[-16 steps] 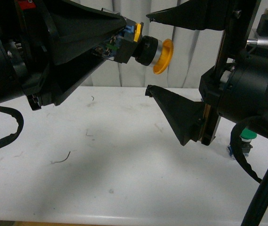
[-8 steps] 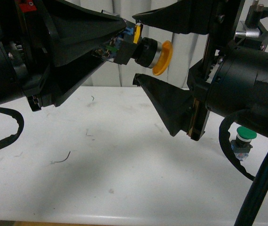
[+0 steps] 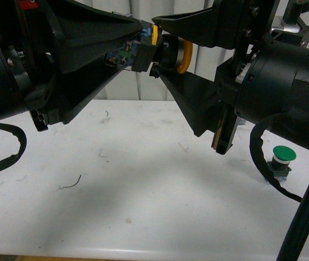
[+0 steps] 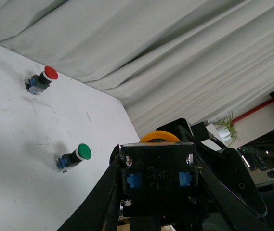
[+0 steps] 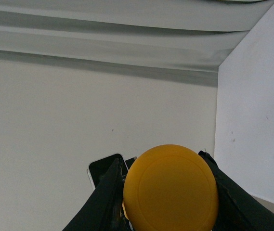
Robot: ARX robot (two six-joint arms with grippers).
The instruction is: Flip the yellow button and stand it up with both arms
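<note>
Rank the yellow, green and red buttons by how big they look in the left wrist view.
1. The yellow button, by far the largest, though it is right at the camera.
2. The green button and red button look nearly alike; the green seems nearer, so no firm order.

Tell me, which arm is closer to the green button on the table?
Right. The right arm hangs just above the green button. The left arm comes in from the other side, holding the yellow button.
</note>
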